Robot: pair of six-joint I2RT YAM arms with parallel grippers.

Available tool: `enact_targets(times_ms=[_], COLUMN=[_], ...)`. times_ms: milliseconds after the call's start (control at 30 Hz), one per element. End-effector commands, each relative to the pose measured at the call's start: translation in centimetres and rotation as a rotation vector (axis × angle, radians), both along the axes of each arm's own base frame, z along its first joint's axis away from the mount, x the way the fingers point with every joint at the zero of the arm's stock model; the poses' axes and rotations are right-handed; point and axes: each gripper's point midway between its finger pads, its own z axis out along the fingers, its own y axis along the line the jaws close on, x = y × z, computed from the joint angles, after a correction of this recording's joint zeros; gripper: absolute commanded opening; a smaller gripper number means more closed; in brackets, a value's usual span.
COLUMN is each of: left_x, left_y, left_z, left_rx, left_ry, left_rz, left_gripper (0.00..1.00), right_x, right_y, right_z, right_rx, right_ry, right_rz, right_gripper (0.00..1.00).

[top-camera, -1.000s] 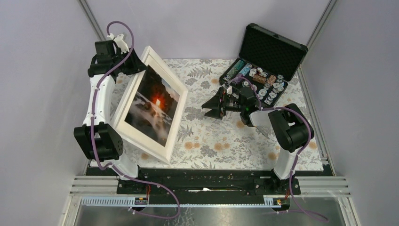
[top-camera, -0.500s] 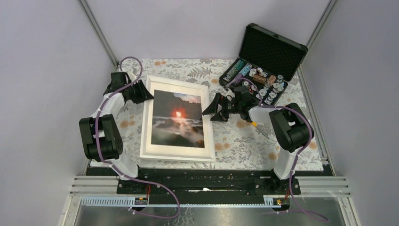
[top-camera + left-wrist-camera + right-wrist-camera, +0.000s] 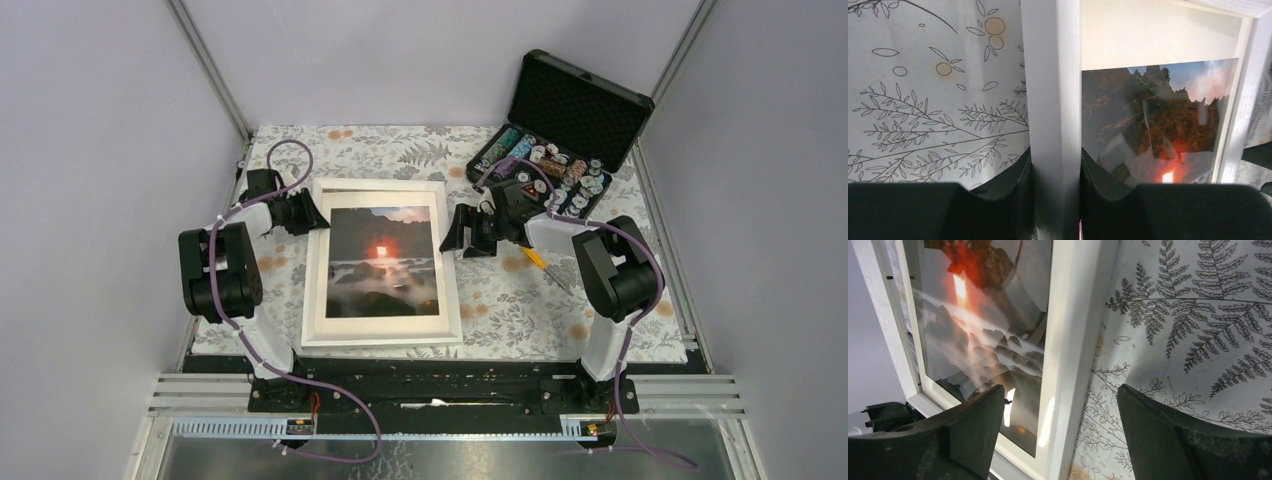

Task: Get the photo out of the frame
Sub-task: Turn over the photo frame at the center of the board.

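Observation:
The frame (image 3: 380,330), white-bordered, lies flat and face up on the floral cloth at the left centre. Behind its glass is the photo (image 3: 385,262), dark rocks around an orange-red sun. My left gripper (image 3: 312,214) is shut on the frame's left border near the far corner. In the left wrist view that border (image 3: 1050,90) runs between both fingers, with the photo (image 3: 1158,120) to its right. My right gripper (image 3: 452,236) is open at the frame's right edge. In the right wrist view its jaws straddle the white border (image 3: 1073,340) without touching it, one finger over the photo (image 3: 978,340).
An open black case (image 3: 575,105) of poker chips stands at the far right. A small yellow-handled tool (image 3: 540,262) lies on the cloth beside the right arm. Purple walls close in on both sides.
The frame has swung down from standing tilted on its edge to lying flat, held by my left gripper. My right gripper has come down at the frame's right border and narrowed a little.

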Motion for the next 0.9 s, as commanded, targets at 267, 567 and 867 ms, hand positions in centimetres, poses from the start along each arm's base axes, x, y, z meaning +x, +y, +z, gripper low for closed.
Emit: enact_targets(times_ms=[267, 567, 867], left_x=[1.9, 2.0, -1.9], left_y=[1.9, 2.4, 3.2], left_z=[0.8, 0.1, 0.8], left_rx=[0.141, 0.155, 0.247], left_ry=[-0.090, -0.065, -0.008], left_rz=[-0.052, -0.021, -0.053], left_gripper=[0.34, 0.58, 0.60], right_x=[0.2, 0.2, -0.5], right_y=[0.8, 1.0, 0.1], right_z=[-0.4, -1.6, -1.8], right_rx=[-0.055, -0.060, -0.089], right_ry=[0.014, 0.044, 0.032], right_rz=[0.066, 0.069, 0.064], right_gripper=[0.85, 0.76, 0.77])
